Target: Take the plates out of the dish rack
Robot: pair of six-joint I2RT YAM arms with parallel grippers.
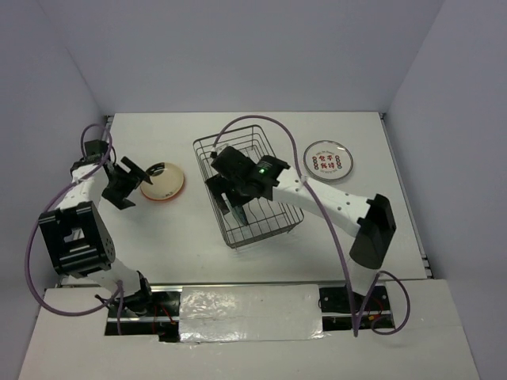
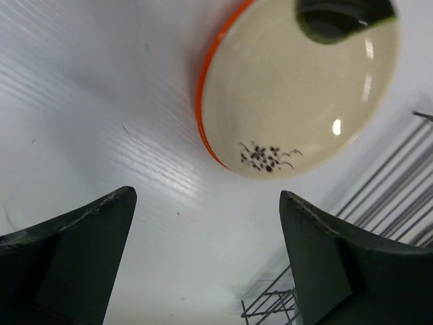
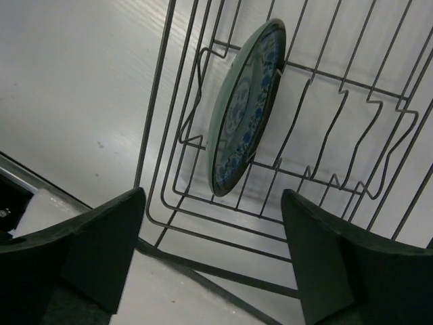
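Note:
A cream plate with an orange rim (image 1: 164, 182) lies flat on the table left of the dish rack (image 1: 273, 226). My left gripper (image 1: 136, 184) stands open just left of it, apart from it. The left wrist view shows that plate (image 2: 298, 88) ahead of the open left gripper (image 2: 206, 223), with nothing between the fingers. My right gripper (image 1: 230, 204) hangs open over the rack's near-left part. In the right wrist view a teal plate (image 3: 245, 108) stands on edge in the rack's wires (image 3: 338, 101), beyond the open right gripper (image 3: 213, 223). A white plate with red prints (image 1: 328, 159) lies right of the rack.
A corner of the rack's wire (image 2: 270, 305) shows at the bottom right of the left wrist view. White walls close in the table on three sides. The right arm (image 1: 341, 206) stretches from the near right across to the rack.

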